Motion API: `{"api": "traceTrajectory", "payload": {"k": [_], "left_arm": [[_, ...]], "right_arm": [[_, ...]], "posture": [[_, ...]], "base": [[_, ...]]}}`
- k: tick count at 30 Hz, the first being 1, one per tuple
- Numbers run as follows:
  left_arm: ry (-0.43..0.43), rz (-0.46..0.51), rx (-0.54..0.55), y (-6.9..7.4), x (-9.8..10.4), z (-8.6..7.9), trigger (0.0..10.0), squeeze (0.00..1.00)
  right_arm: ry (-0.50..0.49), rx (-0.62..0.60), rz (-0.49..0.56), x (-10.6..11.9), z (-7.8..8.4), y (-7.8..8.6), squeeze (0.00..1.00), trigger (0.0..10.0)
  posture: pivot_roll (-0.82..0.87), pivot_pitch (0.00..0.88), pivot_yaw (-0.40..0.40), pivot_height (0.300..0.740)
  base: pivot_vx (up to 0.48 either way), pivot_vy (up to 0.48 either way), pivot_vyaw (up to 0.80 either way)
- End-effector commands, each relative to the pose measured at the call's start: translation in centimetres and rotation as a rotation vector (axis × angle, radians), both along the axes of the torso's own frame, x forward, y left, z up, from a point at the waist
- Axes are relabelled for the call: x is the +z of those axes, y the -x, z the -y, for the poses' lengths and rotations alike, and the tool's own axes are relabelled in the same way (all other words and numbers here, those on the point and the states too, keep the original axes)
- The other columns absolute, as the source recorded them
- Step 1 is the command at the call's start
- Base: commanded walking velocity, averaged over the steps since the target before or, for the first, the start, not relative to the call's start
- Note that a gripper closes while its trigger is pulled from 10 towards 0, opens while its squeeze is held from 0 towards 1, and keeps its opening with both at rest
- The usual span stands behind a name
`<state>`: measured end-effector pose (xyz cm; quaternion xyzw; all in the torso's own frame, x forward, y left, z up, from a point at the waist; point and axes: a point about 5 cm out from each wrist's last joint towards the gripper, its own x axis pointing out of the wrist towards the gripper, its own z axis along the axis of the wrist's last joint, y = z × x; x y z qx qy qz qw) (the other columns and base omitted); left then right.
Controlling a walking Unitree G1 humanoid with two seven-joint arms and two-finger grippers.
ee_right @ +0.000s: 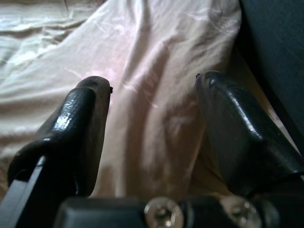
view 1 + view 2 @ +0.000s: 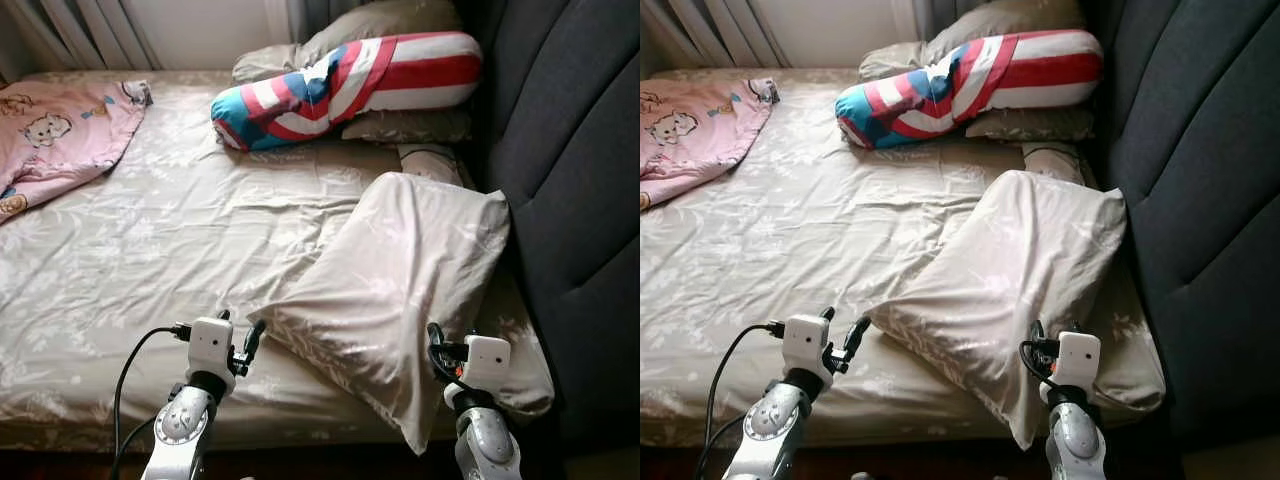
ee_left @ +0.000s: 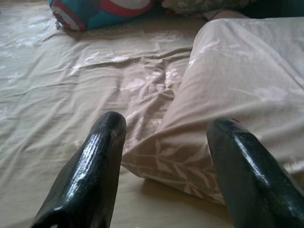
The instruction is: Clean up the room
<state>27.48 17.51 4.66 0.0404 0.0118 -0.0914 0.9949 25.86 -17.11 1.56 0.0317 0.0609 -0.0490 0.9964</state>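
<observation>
A dark padded headboard [image 2: 570,170] flanks pale curtains [image 2: 80,35].

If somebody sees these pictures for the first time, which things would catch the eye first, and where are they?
First comes the long red, white and blue striped bolster pillow, lying across the head of the bed against beige pillows. Next, the big beige leaf-printed pillow lies slanted at the near right, beside the dark grey padded headboard, with the open left tool and open right tool at its near edge. A pink cartoon-print blanket sits far left.
</observation>
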Motion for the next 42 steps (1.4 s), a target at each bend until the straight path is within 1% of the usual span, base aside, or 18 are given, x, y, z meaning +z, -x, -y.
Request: {"api": "traceTrajectory", "payload": {"k": [1,6,16,23,26,28,30,33,38,42], "left_arm": [[0.014,-0.03,0.013,0.5,-0.5,-0.2,10.0,0.0],[0.015,-0.033,0.016,0.6,-0.5,-0.2,10.0,0.0],[0.013,-0.038,0.023,0.6,-0.4,-0.2,10.0,0.0],[0.019,-0.05,0.021,0.8,-0.5,0.1,10.0,0.0],[0.021,-0.051,0.021,0.8,-0.5,0.1,10.0,0.0],[0.021,-0.051,0.022,0.9,-0.5,0.1,10.0,0.0],[0.021,-0.052,0.022,1.0,-0.5,0.1,10.0,0.0],[0.02,-0.055,0.024,1.1,-0.5,0.0,10.0,0.0],[0.02,-0.058,0.023,1.4,-0.6,-0.1,10.0,0.0],[0.019,-0.058,0.023,1.3,-0.5,-0.2,10.0,0.0]], "right_arm": [[0.003,0.0,0.003,-0.2,0.1,0.5,0.0,10.0],[-0.004,0.008,0.0,-0.3,0.1,0.6,0.0,10.0],[-0.034,0.045,-0.023,-0.7,-0.6,0.6,0.0,10.0],[-0.037,0.069,-0.032,-0.9,-0.9,0.5,0.0,10.0],[-0.041,0.058,-0.07,-1.3,-0.8,0.5,0.0,10.0],[-0.046,0.054,-0.078,-1.4,-0.8,0.4,0.0,10.0],[-0.044,0.062,-0.07,-1.4,-0.9,0.4,0.0,10.0],[-0.064,0.068,-0.049,-1.2,-1.1,0.5,0.0,10.0],[-0.067,0.069,-0.049,-1.3,-1.2,0.5,0.0,10.0],[-0.068,0.069,-0.051,-1.3,-1.2,0.4,0.0,10.0]], "posture": [[-0.05,0.188,-0.024,0.671],[-0.05,0.186,-0.025,0.671],[-0.04,0.173,-0.027,0.671],[-0.03,0.162,-0.029,0.671],[-0.03,0.159,-0.029,0.671],[-0.03,0.155,-0.029,0.671],[-0.02,0.153,-0.028,0.662],[-0.02,0.15,-0.026,0.662],[-0.02,0.15,-0.024,0.662],[-0.02,0.158,-0.024,0.662]], "base": [[0.0,0.0,0.0],[0.0,0.0,0.0],[0.0,0.0,0.0],[0.0,0.0,0.0],[0.0,0.0,0.0],[0.0,0.0,0.0],[0.0,0.0,0.0],[0.0,0.0,0.0],[0.0,0.0,0.0],[0.0,0.0,0.0]]}}
